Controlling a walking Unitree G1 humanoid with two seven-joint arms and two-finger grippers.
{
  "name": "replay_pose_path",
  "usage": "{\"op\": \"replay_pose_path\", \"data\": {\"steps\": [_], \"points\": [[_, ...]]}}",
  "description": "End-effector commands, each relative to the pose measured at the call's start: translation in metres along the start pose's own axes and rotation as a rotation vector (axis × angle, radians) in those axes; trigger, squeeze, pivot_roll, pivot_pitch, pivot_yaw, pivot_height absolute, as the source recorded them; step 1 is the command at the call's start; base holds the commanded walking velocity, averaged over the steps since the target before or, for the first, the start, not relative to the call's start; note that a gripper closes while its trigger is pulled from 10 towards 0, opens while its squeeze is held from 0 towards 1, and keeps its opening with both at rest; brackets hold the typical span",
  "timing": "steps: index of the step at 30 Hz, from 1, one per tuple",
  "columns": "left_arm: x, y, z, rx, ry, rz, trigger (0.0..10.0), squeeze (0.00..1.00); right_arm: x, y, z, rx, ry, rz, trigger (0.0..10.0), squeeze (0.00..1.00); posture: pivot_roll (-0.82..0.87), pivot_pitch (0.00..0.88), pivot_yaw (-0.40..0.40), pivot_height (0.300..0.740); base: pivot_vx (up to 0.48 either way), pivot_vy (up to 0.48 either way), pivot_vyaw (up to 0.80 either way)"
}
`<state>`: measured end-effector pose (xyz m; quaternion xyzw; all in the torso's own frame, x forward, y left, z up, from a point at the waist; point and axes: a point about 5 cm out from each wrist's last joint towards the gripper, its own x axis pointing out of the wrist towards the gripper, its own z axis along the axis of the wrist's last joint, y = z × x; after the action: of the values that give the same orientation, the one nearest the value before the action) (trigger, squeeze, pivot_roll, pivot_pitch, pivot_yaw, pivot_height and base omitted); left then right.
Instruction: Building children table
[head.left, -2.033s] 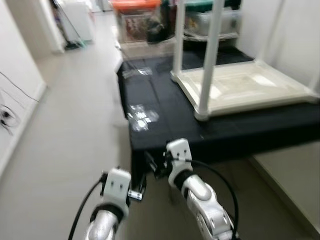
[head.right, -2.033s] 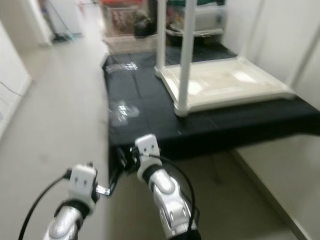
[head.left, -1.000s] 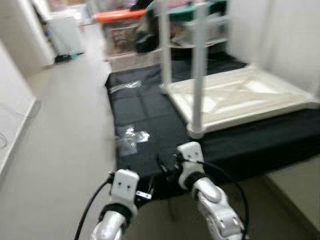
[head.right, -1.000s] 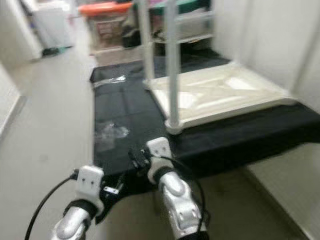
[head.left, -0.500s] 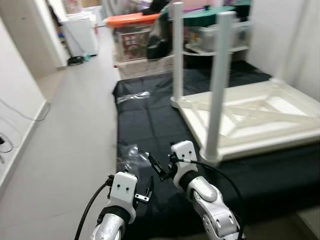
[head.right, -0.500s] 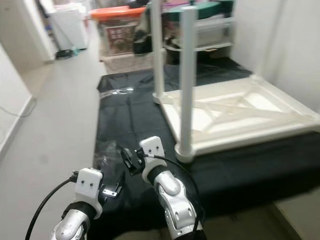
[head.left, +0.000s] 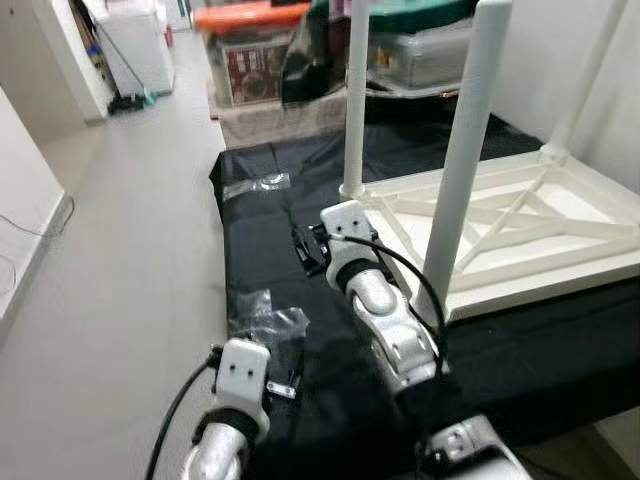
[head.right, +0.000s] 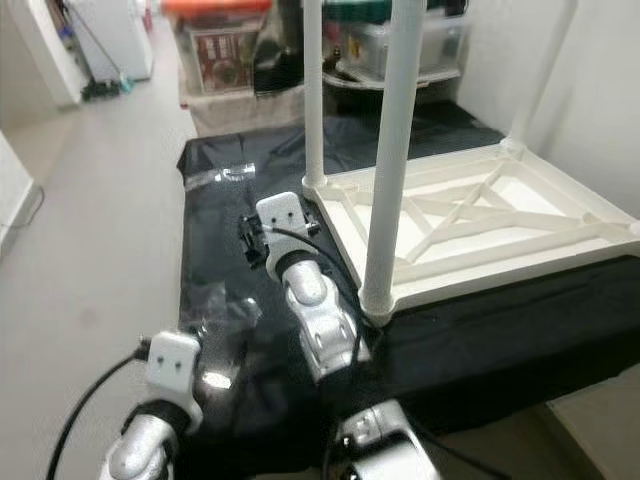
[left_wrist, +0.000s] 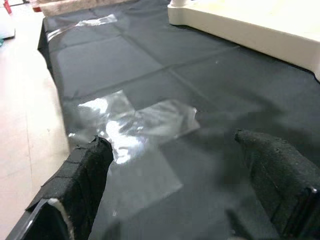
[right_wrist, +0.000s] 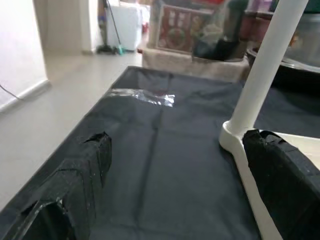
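Observation:
A white children's table (head.left: 520, 225) lies upside down on a black mat (head.left: 270, 225). White legs stand up from it, among them a near leg (head.left: 465, 170) and a far leg (head.left: 357, 100). My right gripper (head.left: 306, 250) reaches out over the mat, just left of the far leg's corner, open with nothing between its fingers (right_wrist: 80, 180). The right wrist view shows the far leg's base (right_wrist: 240, 132) ahead of it. My left gripper (head.left: 284, 382) hangs low and open near the mat's front part. Strips of clear tape lie on the mat below it.
Another strip of clear tape lies at the mat's far left corner. Storage bins, one with an orange lid (head.left: 250, 18), stand behind the mat. Bare floor (head.left: 120, 250) runs along the left, with a white unit (head.left: 135, 45) at the back. A wall closes the right side.
The camera has come closer and now looks down on the mat. My right arm has stretched forward toward the far leg. My left gripper now hangs over the clear tape.

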<state>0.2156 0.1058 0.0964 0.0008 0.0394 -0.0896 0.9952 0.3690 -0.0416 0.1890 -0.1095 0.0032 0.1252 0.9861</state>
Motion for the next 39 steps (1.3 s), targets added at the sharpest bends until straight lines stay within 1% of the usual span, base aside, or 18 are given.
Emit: {"op": "replay_pose_path", "data": {"steps": [1, 4, 7, 8, 9, 10, 14, 16, 17, 18, 19, 20, 21, 23, 24, 25, 28, 39], "points": [[-0.001, 0.001, 0.000, 0.000, 0.008, 0.007, 10.0, 0.00, 0.006, 0.003, -0.006, -0.006, 0.068, -0.007, 10.0, 0.00, -0.08, 0.000, -0.003, 0.740, 0.000, 0.000, 0.00], [-0.002, 0.001, 0.001, -0.001, 0.008, 0.009, 10.0, 0.00, 0.010, 0.004, -0.004, -0.028, 0.074, -0.018, 10.0, 0.00, -0.08, 0.000, -0.003, 0.740, 0.000, 0.000, 0.00], [-0.004, -0.004, 0.002, -0.010, 0.007, 0.009, 10.0, 0.00, 0.020, -0.005, -0.009, 0.039, 0.179, -0.120, 10.0, 0.00, -0.07, 0.000, -0.019, 0.740, 0.000, 0.000, 0.00], [-0.004, -0.004, 0.002, -0.010, 0.007, 0.009, 10.0, 0.00, 0.020, -0.005, -0.009, 0.039, 0.179, -0.120, 10.0, 0.00, -0.07, 0.000, -0.019, 0.740, 0.000, 0.000, 0.00], [-0.004, -0.005, 0.002, -0.013, 0.006, 0.008, 10.0, 0.00, 0.022, -0.008, -0.011, 0.070, 0.217, -0.145, 10.0, 0.00, -0.07, 0.000, -0.021, 0.740, 0.000, 0.000, 0.00], [-0.004, -0.005, 0.002, -0.013, 0.006, 0.008, 10.0, 0.00, 0.022, -0.008, -0.011, 0.070, 0.217, -0.145, 10.0, 0.00, -0.07, 0.000, -0.021, 0.740, 0.000, 0.000, 0.00], [-0.009, -0.012, 0.005, -0.027, 0.005, 0.005, 10.0, 0.00, 0.027, -0.020, -0.014, 0.085, 0.289, -0.237, 10.0, 0.00, -0.06, 0.026, -0.037, 0.740, 0.000, 0.000, 0.00], [-0.009, -0.012, 0.006, -0.028, 0.005, 0.005, 10.0, 0.00, 0.027, -0.021, -0.015, 0.092, 0.295, -0.246, 10.0, 0.00, -0.06, 0.026, -0.037, 0.740, 0.000, 0.000, 0.00], [-0.013, -0.017, 0.008, -0.035, 0.002, -0.004, 10.0, 0.00, 0.028, -0.026, -0.014, 0.114, 0.304, -0.251, 10.0, 0.00, -0.05, 0.084, -0.053, 0.740, 0.000, 0.000, 0.00], [-0.017, -0.020, 0.011, -0.041, 0.000, -0.010, 10.0, 0.00, 0.029, -0.030, -0.012, 0.128, 0.307, -0.252, 10.0, 0.00, -0.05, 0.089, -0.054, 0.740, 0.000, 0.000, 0.00], [-0.020, -0.024, 0.014, -0.048, -0.004, -0.021, 10.0, 0.00, 0.030, -0.034, -0.011, 0.140, 0.314, -0.263, 10.0, 0.00, -0.05, 0.115, -0.056, 0.740, 0.000, 0.000, 0.00], [-0.020, -0.024, 0.014, -0.048, -0.004, -0.021, 10.0, 0.00, 0.030, -0.034, -0.011, 0.140, 0.314, -0.263, 10.0, 0.00, -0.05, 0.115, -0.056, 0.740, 0.000, 0.000, 0.00], [-0.024, -0.029, 0.016, -0.058, -0.005, -0.035, 10.0, 0.00, 0.030, -0.039, -0.010, 0.138, 0.314, -0.279, 10.0, 0.00, -0.06, 0.137, -0.059, 0.740, 0.000, 0.000, 0.00], [-0.024, -0.029, 0.016, -0.058, -0.005, -0.035, 10.0, 0.00, 0.030, -0.039, -0.010, 0.138, 0.314, -0.279, 10.0, 0.00, -0.06, 0.137, -0.059, 0.740, 0.000, 0.000, 0.00], [-0.027, -0.032, 0.018, -0.067, -0.003, -0.043, 10.0, 0.00, 0.031, -0.042, -0.009, 0.144, 0.319, -0.290, 10.0, 0.00, -0.06, 0.156, -0.058, 0.740, 0.000, 0.000, 0.00], [-0.027, -0.032, 0.018, -0.067, -0.003, -0.043, 10.0, 0.00, 0.031, -0.042, -0.009, 0.144, 0.319, -0.290, 10.0, 0.00, -0.06, 0.156, -0.058, 0.740, 0.000, 0.000, 0.00], [-0.034, -0.037, 0.021, -0.096, 0.002, -0.045, 10.0, 0.00, 0.031, -0.050, -0.005, 0.147, 0.324, -0.324, 10.0, 0.00, -0.06, 0.193, -0.063, 0.740, 0.000, 0.000, 0.00], [-0.041, -0.041, 0.023, -0.103, 0.016, -0.038, 10.0, 0.00, 0.033, -0.058, 0.003, 0.164, 0.328, -0.364, 10.0, 0.00, -0.06, 0.203, -0.070, 0.740, 0.000, 0.000, 0.00]]}}
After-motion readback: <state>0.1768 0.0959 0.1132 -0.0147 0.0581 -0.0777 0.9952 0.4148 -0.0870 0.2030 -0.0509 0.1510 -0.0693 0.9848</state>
